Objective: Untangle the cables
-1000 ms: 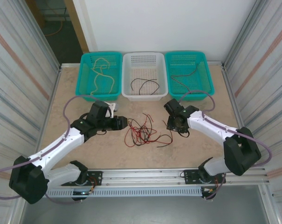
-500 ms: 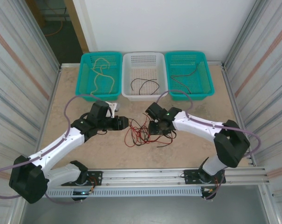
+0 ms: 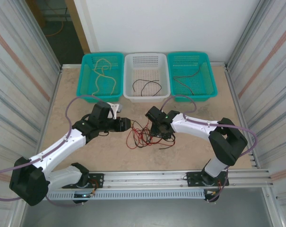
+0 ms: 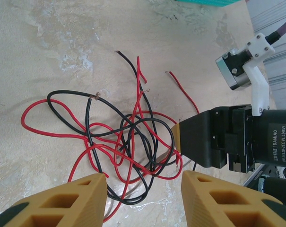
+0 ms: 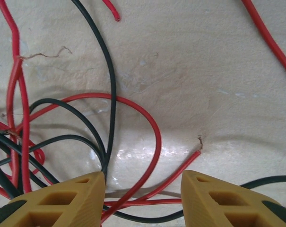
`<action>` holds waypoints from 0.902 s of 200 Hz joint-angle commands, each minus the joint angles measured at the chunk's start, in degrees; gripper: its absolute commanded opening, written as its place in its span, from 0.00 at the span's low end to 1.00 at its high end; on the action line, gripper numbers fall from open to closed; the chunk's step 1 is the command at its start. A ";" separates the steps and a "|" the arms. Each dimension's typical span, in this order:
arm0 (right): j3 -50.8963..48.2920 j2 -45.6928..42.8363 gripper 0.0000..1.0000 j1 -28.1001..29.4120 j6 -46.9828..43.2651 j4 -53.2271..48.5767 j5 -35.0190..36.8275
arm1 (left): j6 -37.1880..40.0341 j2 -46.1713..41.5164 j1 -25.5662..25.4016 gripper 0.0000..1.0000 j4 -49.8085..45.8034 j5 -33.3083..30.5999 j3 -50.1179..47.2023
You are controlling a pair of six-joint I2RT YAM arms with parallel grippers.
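Cables (image 3: pixel 143 134) lying tangled on the counter (image 3: pixel 109 151), I am seeing left fingers (image 4: pixel 67 203) spread beside them, right fingers (image 5: pixel 218 198) spread, straddling a red strand

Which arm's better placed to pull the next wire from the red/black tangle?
Right, probably. The right arm's yellow fingers stand open, close over the tangle of thin red and black wires, with strands between them. The left arm's fingers, also open, sit at its edge.
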 commanded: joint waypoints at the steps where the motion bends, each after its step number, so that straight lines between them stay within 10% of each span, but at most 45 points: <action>1: -0.62 1.73 0.44 0.05 3.65 1.49 -0.41 | 1.79 0.48 -0.24 0.47 0.85 0.78 1.84; 44: -0.98 3.24 0.43 -1.15 3.08 4.99 -2.33 | 2.40 1.21 -0.25 0.47 1.07 1.20 2.38; 101: 0.82 0.23 0.01 -1.15 -1.66 3.02 0.50 | 1.93 2.26 -0.30 0.47 1.59 0.87 3.92; 180: 5.66 -14.63 0.00 10.27 -11.30 -0.92 15.29 | 1.19 1.77 -3.19 0.53 4.21 1.72 3.31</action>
